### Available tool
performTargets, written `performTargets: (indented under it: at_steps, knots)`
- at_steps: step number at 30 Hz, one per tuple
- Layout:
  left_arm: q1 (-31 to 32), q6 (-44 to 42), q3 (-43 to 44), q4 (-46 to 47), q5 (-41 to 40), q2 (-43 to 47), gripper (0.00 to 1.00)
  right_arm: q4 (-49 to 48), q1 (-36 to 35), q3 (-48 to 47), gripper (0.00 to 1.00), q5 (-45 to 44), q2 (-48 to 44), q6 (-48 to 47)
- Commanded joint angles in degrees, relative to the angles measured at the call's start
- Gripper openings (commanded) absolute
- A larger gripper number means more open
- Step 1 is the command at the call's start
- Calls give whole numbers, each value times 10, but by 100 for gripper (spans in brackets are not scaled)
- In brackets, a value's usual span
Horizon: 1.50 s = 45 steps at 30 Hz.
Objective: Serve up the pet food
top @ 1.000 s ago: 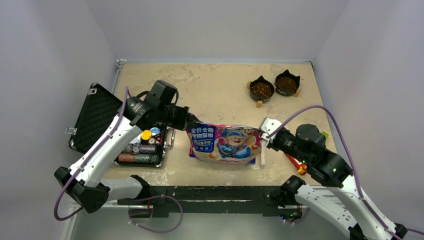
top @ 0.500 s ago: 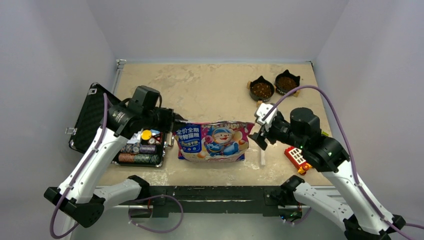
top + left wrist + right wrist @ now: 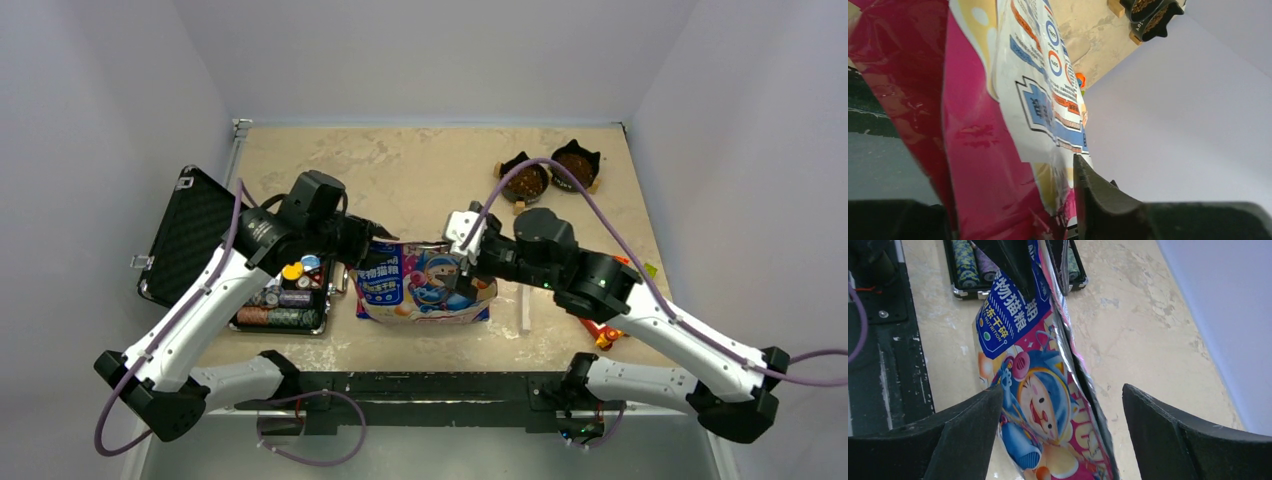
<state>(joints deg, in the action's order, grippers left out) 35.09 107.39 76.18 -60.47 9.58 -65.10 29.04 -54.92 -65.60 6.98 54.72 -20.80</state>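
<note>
The bag (image 3: pixel 425 285) was not pinched by the wide-open right gripper (image 3: pixel 1062 389); the left gripper's (image 3: pixel 1010 182) grip could not be judged.

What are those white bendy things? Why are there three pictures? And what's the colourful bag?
Those are two robot arms bolted to a table. One picture looks down from above. The other two come from small cameras on each arm's wrist, so you see the black fingers up close. On the table are a cartoon pet food bag, two black cat-eared bowls of brown kibble, and an open case of poker chips. The right arm's fingers are spread wide over the bag and hold nothing. The left arm's fingers sit on either side of the bag's edge. I can't tell whether they pinch it.
</note>
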Motion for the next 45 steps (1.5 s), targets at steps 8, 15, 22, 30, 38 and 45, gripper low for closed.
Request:
performTargets:
  at_steps: [8, 15, 22, 30, 38, 45]
  knots:
    - [6, 1, 12, 37, -16, 7, 14, -201, -39, 34, 81, -63, 71, -123]
    - [7, 12, 2, 47, -15, 18, 2, -261, -43, 57, 73, -87, 102, -179]
    - [7, 49, -13, 21, -5, 33, 0, -292, -53, 55, 33, -186, 111, -197]
    - [6, 60, 0, -4, -25, 30, 0, -172, -64, 58, 0, -200, 53, -152]
    - [6, 97, -3, -36, -51, 61, 0, -103, -58, 10, 0, -239, 80, -32]
    - [-8, 156, -49, -39, -59, 88, 0, -109, -56, 6, 0, -444, 88, 33]
